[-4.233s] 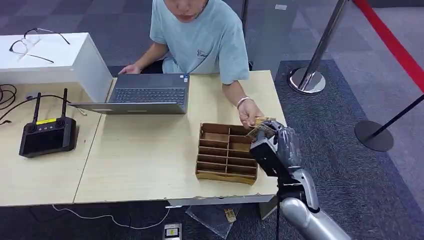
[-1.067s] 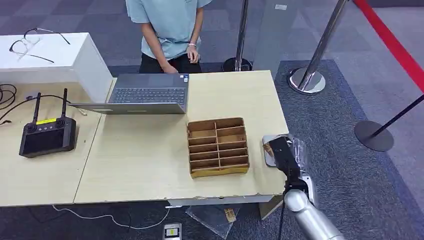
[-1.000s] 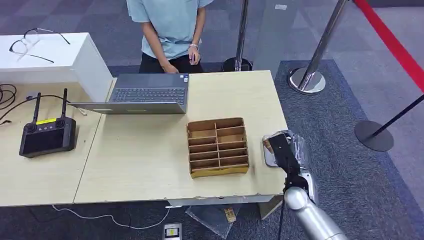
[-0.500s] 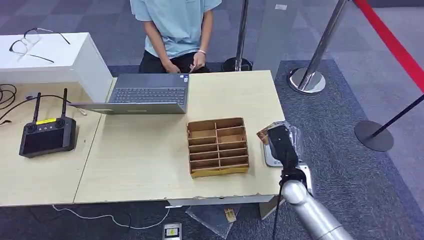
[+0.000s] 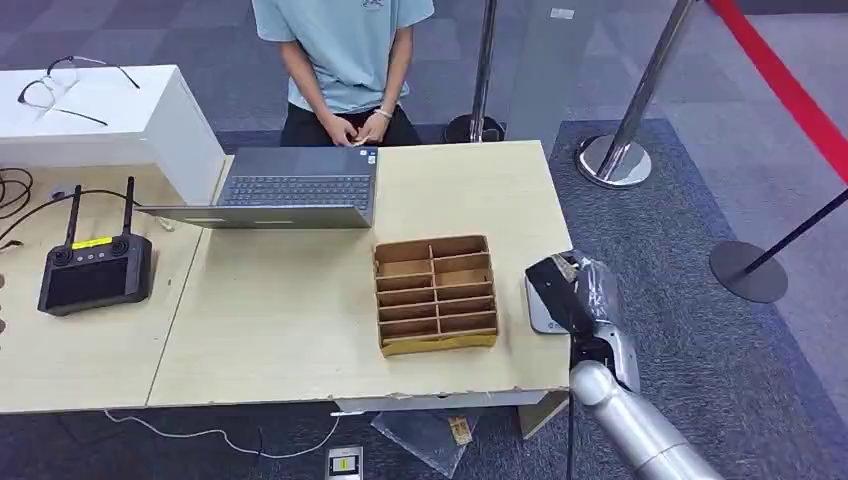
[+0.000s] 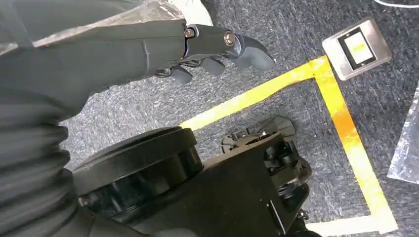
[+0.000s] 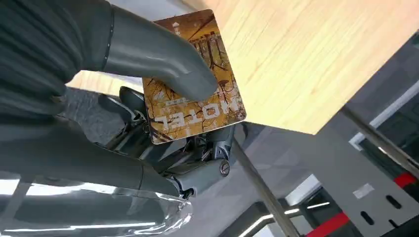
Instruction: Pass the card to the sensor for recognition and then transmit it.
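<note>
At the lower right of the head view, the right hand (image 5: 562,292) hangs over the right edge of the wooden table (image 5: 300,330), above a small grey sensor pad (image 5: 540,312) that lies just right of the brown divider box (image 5: 436,294). The right wrist view shows this hand pinching the card (image 7: 193,79) between its thick grey thumb, pressed flat on the card's face, and the darker fingers behind it. The card is a glossy rectangle with rounded corners, printed in amber and brown with dark branch-like lines, and it bears the word HOTEL in white capitals, seen upside down in that view. The pale wood of the table lies beyond it.

In the left wrist view the left hand (image 6: 217,47) hangs over grey carpet marked with yellow tape (image 6: 341,118), its fingers loosely curled and holding nothing.

At the top centre of the head view a person (image 5: 345,55) sits behind an open laptop (image 5: 290,190); a black controller (image 5: 95,275) lies at the left.
</note>
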### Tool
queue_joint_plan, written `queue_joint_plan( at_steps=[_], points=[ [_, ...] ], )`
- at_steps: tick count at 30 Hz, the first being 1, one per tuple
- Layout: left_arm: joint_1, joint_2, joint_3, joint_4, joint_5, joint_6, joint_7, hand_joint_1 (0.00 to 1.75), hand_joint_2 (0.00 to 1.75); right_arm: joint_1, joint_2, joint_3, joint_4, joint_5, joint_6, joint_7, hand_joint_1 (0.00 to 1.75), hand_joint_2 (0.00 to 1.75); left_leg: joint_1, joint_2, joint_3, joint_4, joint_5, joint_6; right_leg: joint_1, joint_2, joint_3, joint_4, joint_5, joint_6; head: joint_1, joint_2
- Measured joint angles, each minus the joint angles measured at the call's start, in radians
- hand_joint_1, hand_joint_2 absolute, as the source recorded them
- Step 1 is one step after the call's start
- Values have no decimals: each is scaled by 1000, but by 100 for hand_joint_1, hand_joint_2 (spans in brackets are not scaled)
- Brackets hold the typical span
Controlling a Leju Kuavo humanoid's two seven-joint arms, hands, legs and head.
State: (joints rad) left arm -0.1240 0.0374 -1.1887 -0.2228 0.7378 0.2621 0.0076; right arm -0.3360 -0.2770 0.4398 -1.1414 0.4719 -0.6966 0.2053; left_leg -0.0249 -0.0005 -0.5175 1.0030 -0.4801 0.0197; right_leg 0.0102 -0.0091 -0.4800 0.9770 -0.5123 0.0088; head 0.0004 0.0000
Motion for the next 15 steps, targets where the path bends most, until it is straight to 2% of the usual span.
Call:
queue_joint_plan(
  at_steps=[15],
  points=[
    [0, 0, -2, 0, -1, 0, -7, 0, 175, 22, -22, -32, 33, 47, 0, 21, 175, 175, 0, 0, 0, 0, 0, 0, 0, 0, 0, 0, 0, 0, 0, 0]
  ],
)
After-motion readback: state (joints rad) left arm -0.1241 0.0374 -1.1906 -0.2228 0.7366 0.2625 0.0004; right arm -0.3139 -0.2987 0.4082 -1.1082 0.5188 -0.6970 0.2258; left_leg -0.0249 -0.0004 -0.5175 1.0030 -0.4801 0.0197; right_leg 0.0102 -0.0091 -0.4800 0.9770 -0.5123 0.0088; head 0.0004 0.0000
